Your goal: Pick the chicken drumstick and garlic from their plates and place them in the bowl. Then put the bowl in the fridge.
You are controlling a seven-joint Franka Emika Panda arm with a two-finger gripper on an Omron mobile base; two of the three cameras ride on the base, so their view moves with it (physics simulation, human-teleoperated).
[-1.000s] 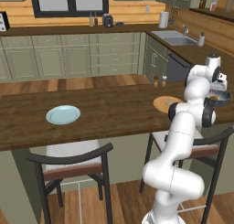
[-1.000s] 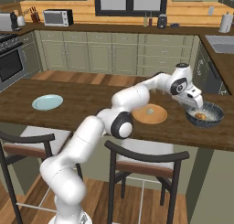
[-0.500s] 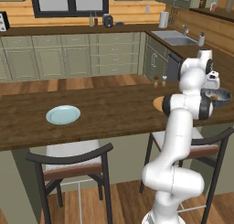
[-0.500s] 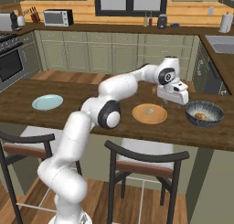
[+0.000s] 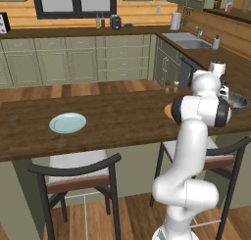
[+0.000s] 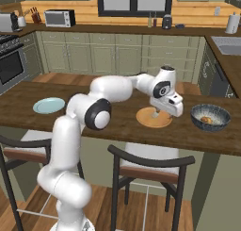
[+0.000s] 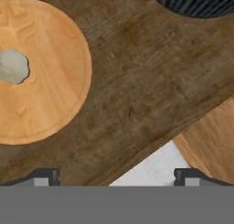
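Gripper point(image 6: 170, 113) empty, jaws spread wide, poised over counter point(image 7: 137, 81) just beside tan plate point(image 7: 39, 72). Pale garlic point(image 7: 13, 66) resting on that plate. Chicken drumstick point(image 6: 205, 119) lying inside bowl point(image 6: 210, 118), to right of tan plate. Pale blue plate point(image 6: 49, 105) well apart along counter.

plate, left of counter point(image 5: 67, 122): pale blue, glossy
plate, under hand point(image 7: 39, 72): tan, wood grain
garlic point(image 7: 13, 66): off-white, greyish
bowl point(image 6: 210, 118): dark blue-grey ribbed outside, pale inside
drumstick point(image 6: 205, 119): orange-brown
counter point(image 5: 122, 121): dark brown wood
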